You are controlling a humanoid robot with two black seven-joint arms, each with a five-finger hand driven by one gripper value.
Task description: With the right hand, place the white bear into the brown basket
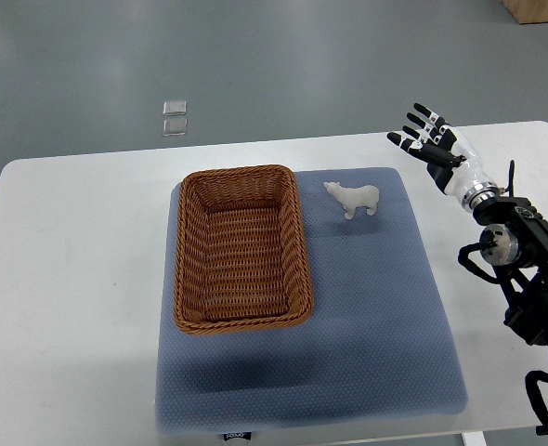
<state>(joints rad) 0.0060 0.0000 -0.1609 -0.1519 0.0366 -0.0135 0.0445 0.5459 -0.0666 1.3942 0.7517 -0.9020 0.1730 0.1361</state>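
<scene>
Writing: a small dark tag sits on the near edge of the blue mat; its print is too small to read. No other lettering seen.

Right hand: arm enters from the picture's right edge, black linkage and cables along the lower right, white-and-black wrist angled up and to the left. The hand hovers over the desk just off the mat's far right corner, fingers spread and extended toward the left, holding nothing. It is well apart from the bear, to the bear's right.

White bear: stands upright on its four legs on the mat, just beside the right wall of the brown basket near the basket's far right corner, not touching it (a narrow strip of mat shows between). Long axis runs left-right across the picture; head points left, toward the basket.

Basket: rectangular woven wicker, long axis running near-to-far, on the left half of the mat, interior empty.

Beyond the desk, two small clear squares lie on the grey floor.
</scene>
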